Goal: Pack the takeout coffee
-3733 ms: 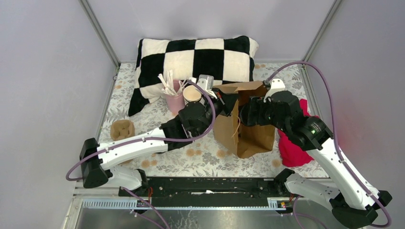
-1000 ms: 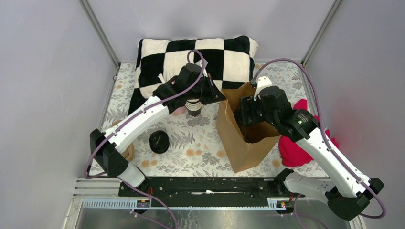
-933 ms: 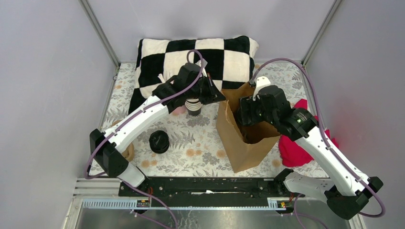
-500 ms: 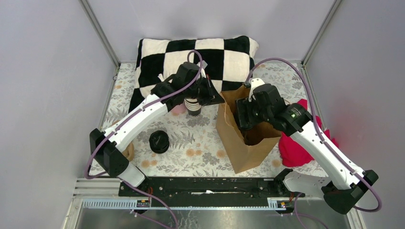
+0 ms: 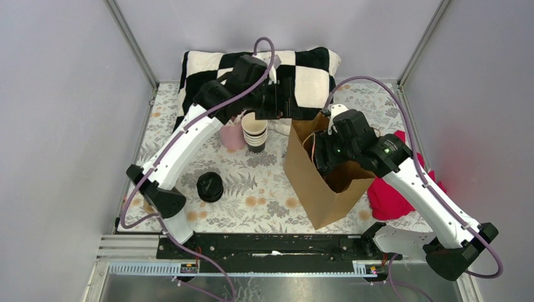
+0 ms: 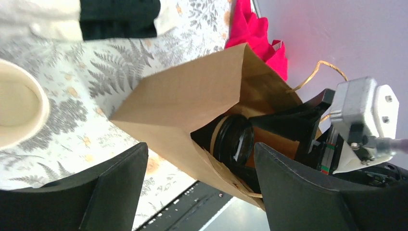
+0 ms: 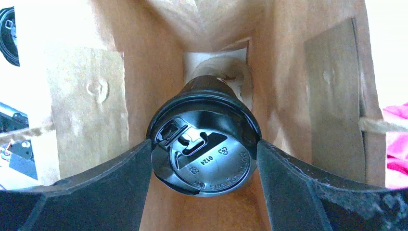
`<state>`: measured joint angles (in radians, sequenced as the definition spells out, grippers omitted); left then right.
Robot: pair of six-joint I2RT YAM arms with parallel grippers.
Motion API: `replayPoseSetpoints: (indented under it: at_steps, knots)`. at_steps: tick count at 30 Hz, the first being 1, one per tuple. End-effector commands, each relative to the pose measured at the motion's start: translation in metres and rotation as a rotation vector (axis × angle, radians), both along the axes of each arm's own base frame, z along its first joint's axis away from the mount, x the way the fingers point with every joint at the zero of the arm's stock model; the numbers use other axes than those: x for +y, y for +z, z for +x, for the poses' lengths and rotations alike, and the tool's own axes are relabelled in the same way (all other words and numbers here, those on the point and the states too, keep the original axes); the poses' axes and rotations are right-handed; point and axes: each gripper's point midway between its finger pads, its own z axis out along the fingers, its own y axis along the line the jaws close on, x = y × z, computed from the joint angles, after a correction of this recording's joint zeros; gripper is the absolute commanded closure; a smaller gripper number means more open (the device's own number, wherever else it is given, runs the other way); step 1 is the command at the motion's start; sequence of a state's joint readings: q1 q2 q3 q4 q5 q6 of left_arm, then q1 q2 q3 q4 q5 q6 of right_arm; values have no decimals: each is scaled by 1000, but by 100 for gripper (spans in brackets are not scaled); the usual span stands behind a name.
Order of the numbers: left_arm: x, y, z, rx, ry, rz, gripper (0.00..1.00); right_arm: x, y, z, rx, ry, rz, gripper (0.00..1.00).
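R gripper [image 7: 204,147] was down inside the brown paper bag [image 5: 312,182], fingers pressed on both sides of the takeout coffee [image 7: 202,156] at lid level, so it looked gripped, not let go. Cup was in the bag, lid up, but its base was hidden; couldn't tell if it sat on the bottom. L gripper [image 6: 199,154] hung spread wide w/ nothing in it, above the stack of lidless cups [image 5: 255,132].

Step in hand, prob: seat and release. Best approach: lower straight, keep the cup vertical, avoid the bag walls, release only once the base is supported, then lift out w/o snagging the twine handle [image 6: 320,72].
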<state>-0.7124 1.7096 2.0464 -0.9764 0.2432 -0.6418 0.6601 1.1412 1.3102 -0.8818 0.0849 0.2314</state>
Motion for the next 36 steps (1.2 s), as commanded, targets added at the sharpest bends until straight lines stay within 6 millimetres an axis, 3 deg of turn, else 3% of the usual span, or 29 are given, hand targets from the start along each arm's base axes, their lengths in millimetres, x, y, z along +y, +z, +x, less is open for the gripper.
replayPoseSetpoints:
  at_steps: [1, 6, 9, 13, 17, 22, 27, 36]
  knots:
    - [2, 14, 22, -146, -32, 68, 17, -5, 20, -12, -26, 2, 39, 18]
    - [-22, 17, 34, -251, -188, 71, 19, -8, 26, -19, -38, 0, 70, 18]
    - [-33, 10, 40, -294, -271, 81, 14, -8, 29, -19, -45, -5, 75, 18]
    - [-37, -6, 48, -311, -305, 125, 15, -9, 32, -19, -42, -2, 66, 18]
    - [-47, -10, 40, -327, -367, 113, 16, -8, 36, -19, -47, -3, 78, 18]
    - [-60, -10, 29, -346, -385, 107, 10, -4, 35, -21, -34, 6, 94, 18]
    - [-51, 8, 43, -354, -261, 100, 9, -7, 33, -23, -35, 6, 88, 18]
    - [-61, 42, 30, -375, -256, -29, 8, -8, 30, -25, -36, 11, 86, 18]
